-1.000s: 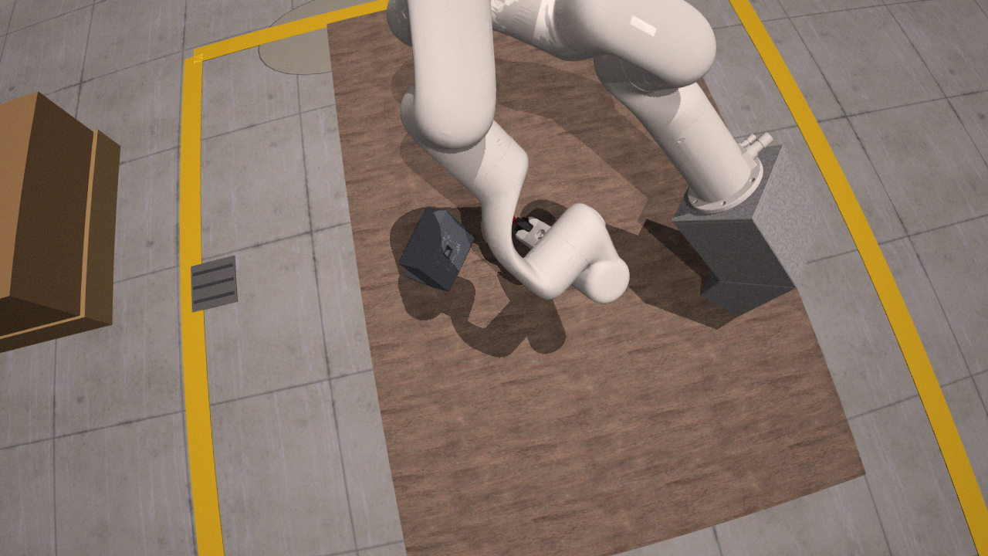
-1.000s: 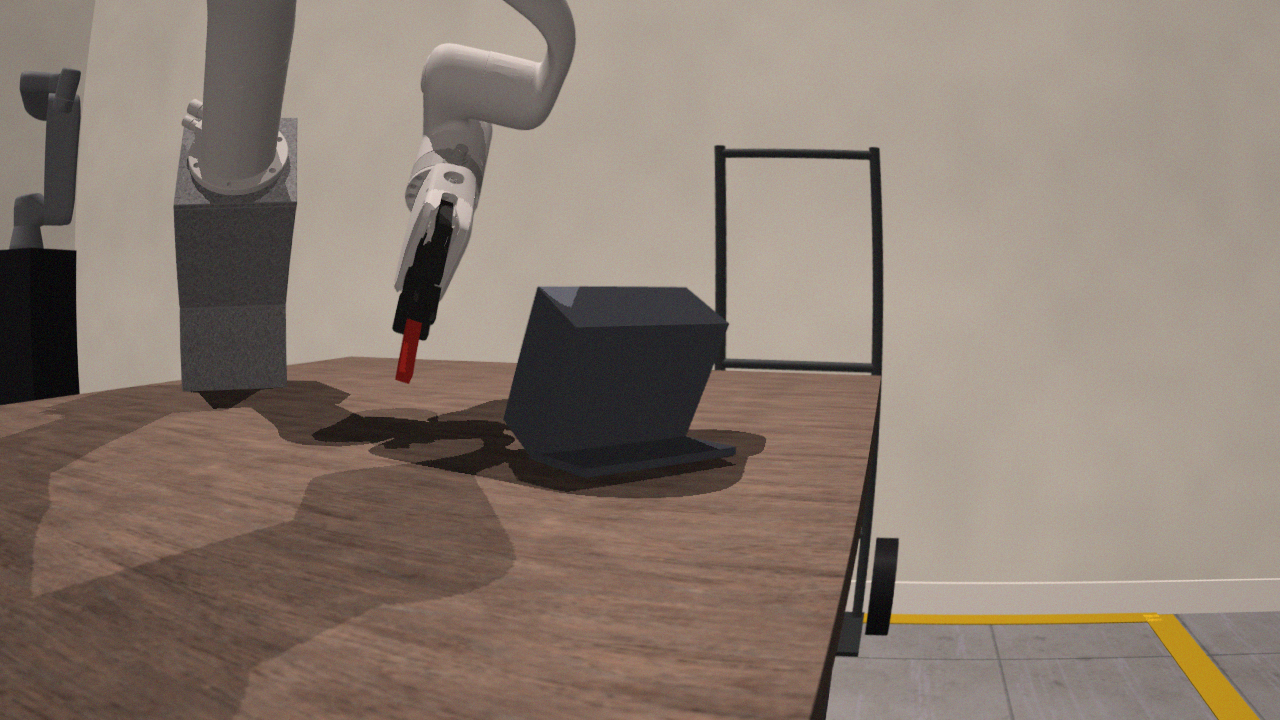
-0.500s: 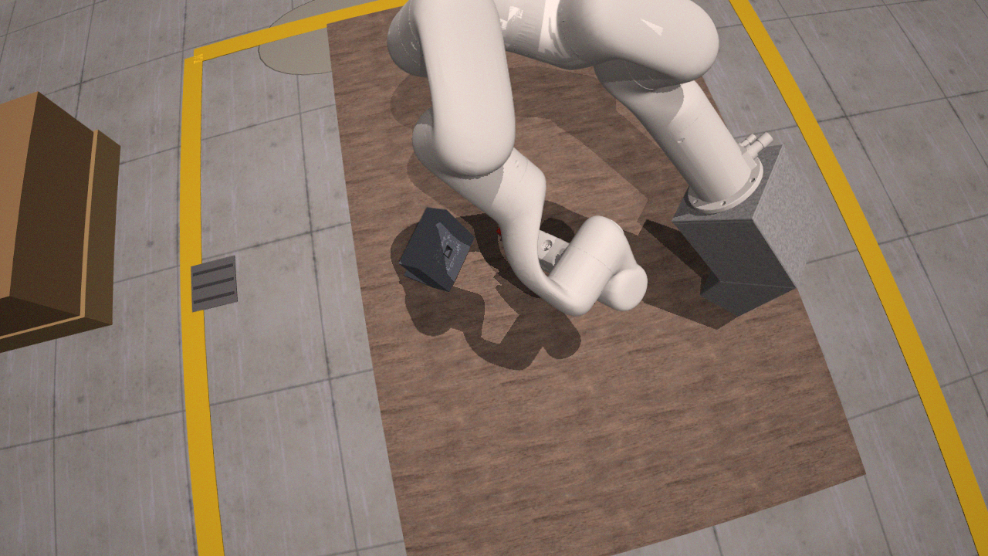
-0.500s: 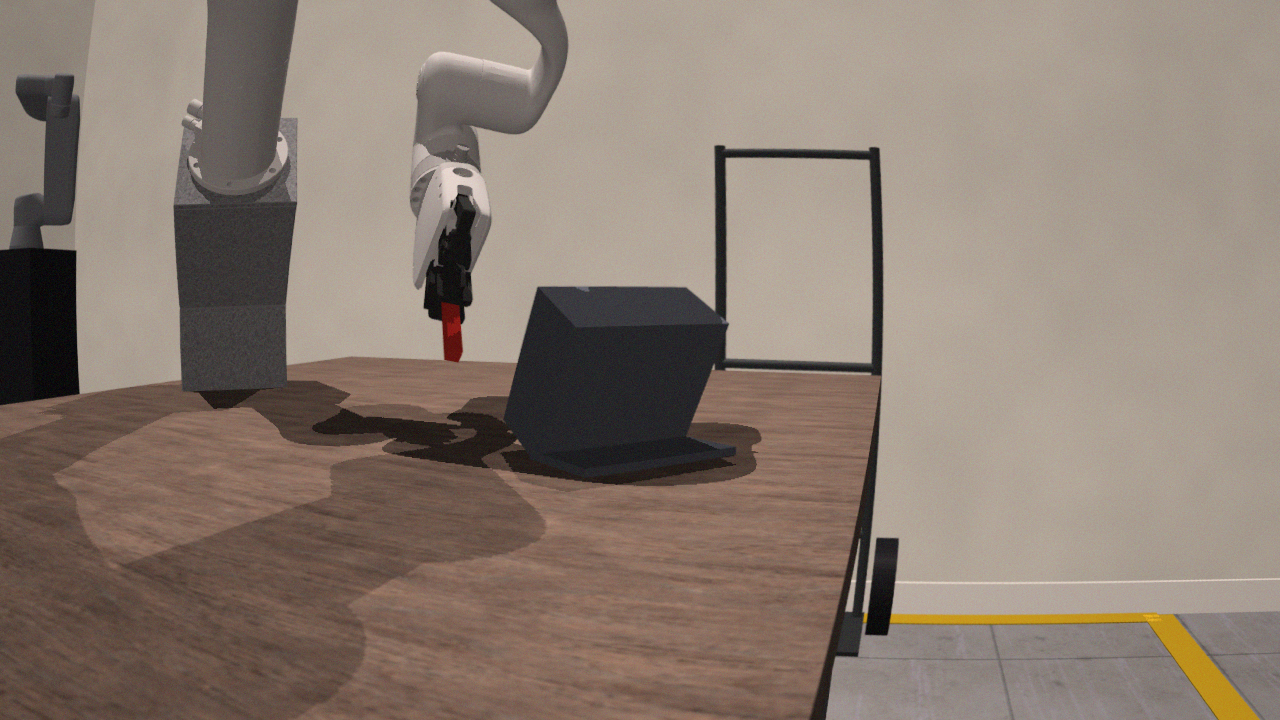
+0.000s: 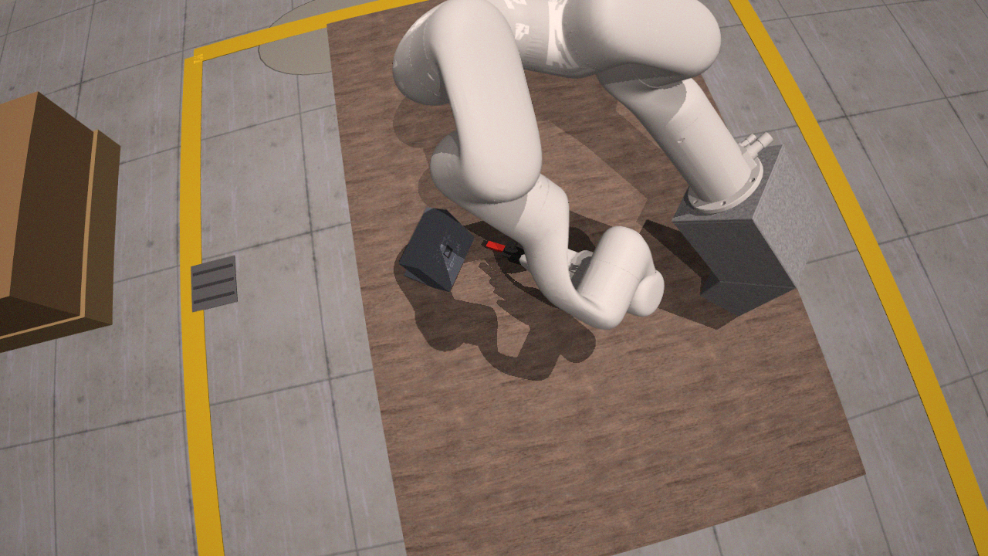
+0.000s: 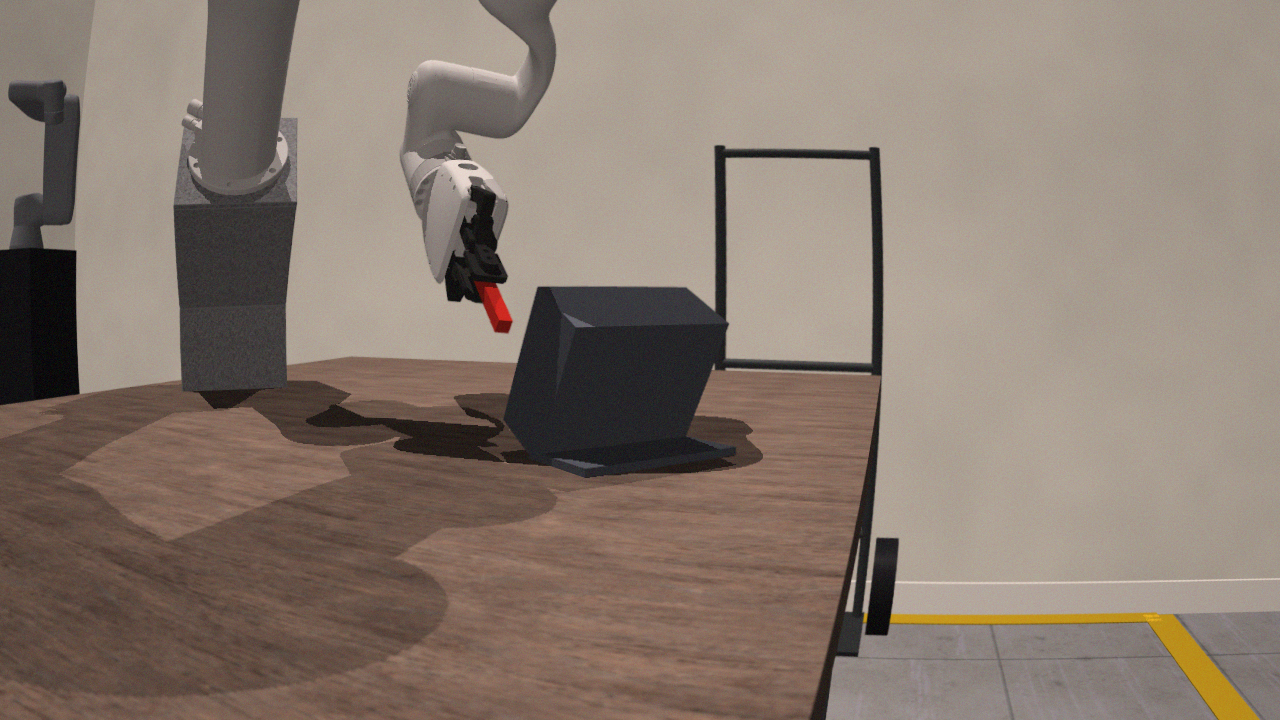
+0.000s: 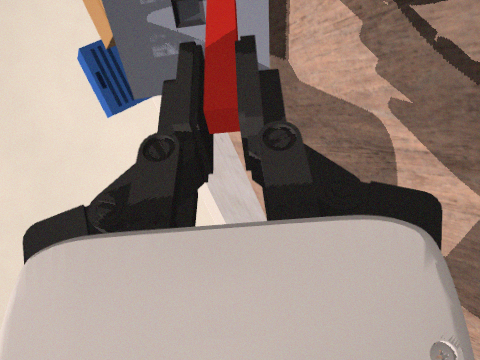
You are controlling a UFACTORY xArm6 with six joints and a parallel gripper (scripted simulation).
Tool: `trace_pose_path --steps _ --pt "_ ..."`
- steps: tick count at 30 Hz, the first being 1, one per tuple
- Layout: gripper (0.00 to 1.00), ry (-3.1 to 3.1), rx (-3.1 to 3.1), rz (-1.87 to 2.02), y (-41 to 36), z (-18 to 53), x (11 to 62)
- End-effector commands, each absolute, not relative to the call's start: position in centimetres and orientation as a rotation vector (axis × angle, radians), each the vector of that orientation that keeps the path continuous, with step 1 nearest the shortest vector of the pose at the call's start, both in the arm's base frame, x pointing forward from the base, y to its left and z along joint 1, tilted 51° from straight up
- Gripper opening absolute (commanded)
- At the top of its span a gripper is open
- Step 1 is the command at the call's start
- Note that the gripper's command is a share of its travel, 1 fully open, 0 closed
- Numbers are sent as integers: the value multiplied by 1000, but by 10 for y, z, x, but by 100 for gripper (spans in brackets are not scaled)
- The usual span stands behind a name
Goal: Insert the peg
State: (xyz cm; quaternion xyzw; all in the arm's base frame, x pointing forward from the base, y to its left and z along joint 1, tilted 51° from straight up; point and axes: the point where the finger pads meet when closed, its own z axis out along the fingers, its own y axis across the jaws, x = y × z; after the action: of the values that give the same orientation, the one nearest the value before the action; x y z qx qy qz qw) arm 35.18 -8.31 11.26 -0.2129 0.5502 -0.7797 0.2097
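My gripper (image 6: 474, 277) is shut on the red peg (image 6: 494, 307) and holds it in the air, tilted down toward the dark block with the sloped panel (image 6: 617, 367). The peg's free tip is a short way from the panel, apart from it. In the wrist view the peg (image 7: 220, 56) stands between my black fingers, and its tip lies just right of the small square hole (image 7: 186, 10) in the grey panel (image 7: 180, 14). From above, the peg (image 5: 495, 245) points at the panel (image 5: 438, 249), whose hole (image 5: 448, 252) faces it.
The arm's grey pedestal (image 5: 742, 235) stands at the table's right side. A brown box (image 5: 52, 221) and a floor grate (image 5: 213, 282) lie off the table to the left. A black cart frame (image 6: 796, 259) stands behind the table's far edge.
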Motion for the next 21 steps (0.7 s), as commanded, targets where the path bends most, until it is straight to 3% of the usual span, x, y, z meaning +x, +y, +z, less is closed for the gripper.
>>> trace_pose_path --steps 1,21 --pt "0 1460 -612 -2154 -71 113 356" --pt "0 1334 -648 -2121 -57 119 369"
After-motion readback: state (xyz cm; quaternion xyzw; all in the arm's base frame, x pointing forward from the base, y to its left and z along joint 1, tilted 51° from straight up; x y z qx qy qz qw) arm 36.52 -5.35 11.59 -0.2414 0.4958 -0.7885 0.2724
